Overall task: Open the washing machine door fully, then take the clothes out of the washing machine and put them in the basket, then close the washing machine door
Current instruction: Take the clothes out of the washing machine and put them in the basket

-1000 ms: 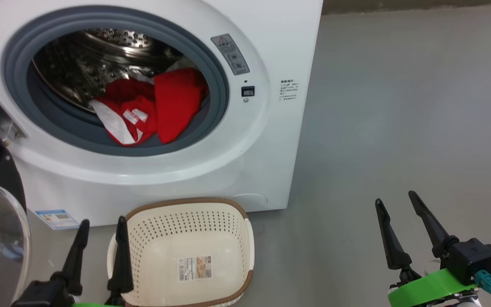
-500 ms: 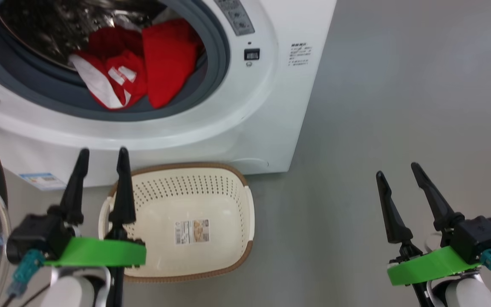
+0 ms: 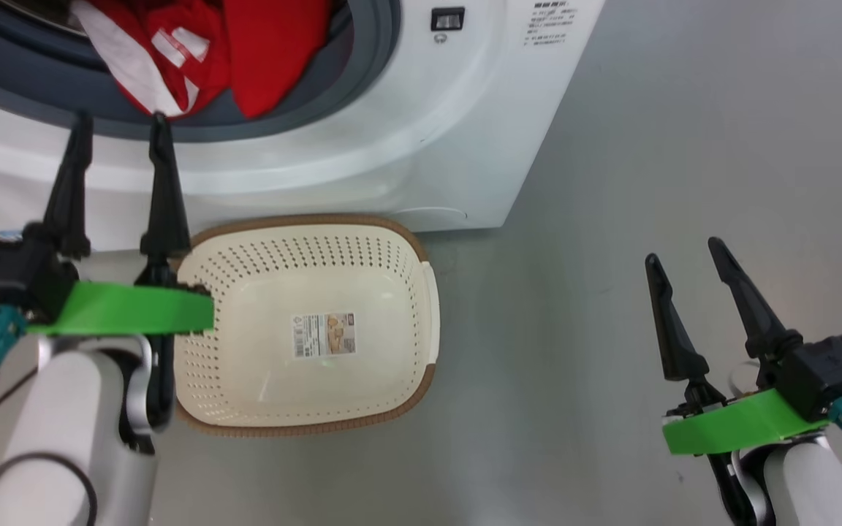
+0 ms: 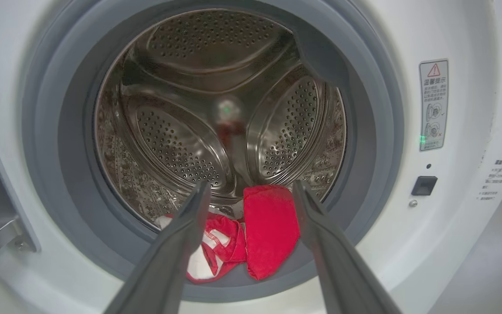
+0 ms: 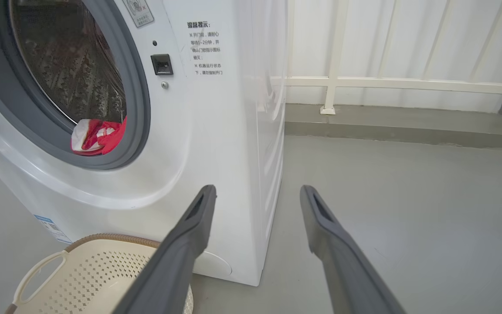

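In the head view the left gripper (image 3: 121, 120), long dark fingers parted and empty, points at the grey rubber ring (image 3: 373, 51) of the big white washing machine (image 3: 406, 139), just below the bright red clothes (image 3: 260, 44) and beside the cream-white perforated plastic basket (image 3: 304, 220); the right gripper (image 3: 683, 252) hangs equally parted, holding nothing. The left wrist view frames the clothes between its fingers, untouched, at the front of the steel drum (image 4: 216, 109). The right wrist view shows spread fingers before the machine's corner.
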